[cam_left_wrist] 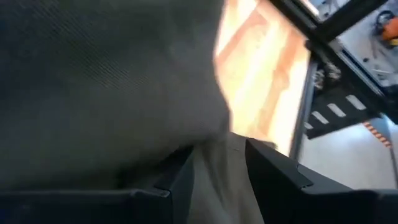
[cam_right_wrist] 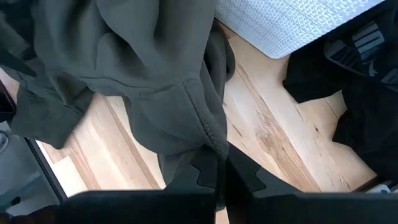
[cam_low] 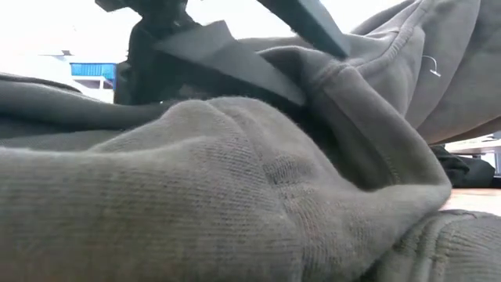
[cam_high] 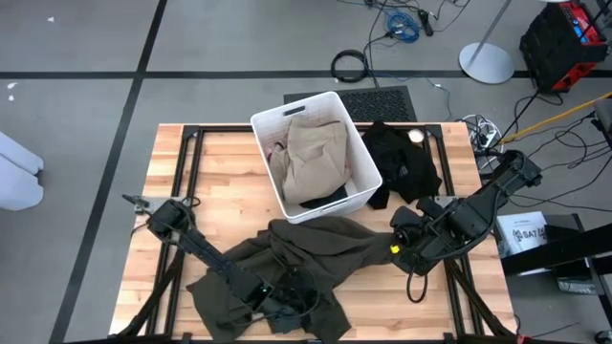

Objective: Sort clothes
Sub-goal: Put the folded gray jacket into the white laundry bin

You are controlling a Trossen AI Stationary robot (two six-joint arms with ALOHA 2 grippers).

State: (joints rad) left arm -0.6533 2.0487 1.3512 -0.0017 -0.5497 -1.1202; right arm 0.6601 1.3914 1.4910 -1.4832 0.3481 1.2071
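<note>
The big olive garment (cam_high: 316, 250) sprawls over the table's (cam_high: 225, 162) near middle, the left gripper (cam_high: 277, 304) still part open over it, while the right gripper (cam_high: 395, 245) clamps its right edge; tan clothes (cam_high: 316, 153) fill the white bin (cam_high: 359, 201), a black garment (cam_high: 402, 162) beside it.

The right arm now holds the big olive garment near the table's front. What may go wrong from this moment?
1. The right gripper pinches only the hem of the olive garment, so the cloth may slip out.
2. The left gripper is still part open over the fabric; once both grippers hold it, pulling apart could stretch it or break one hold.
3. The garment lies against the white bin and may drag it.
</note>
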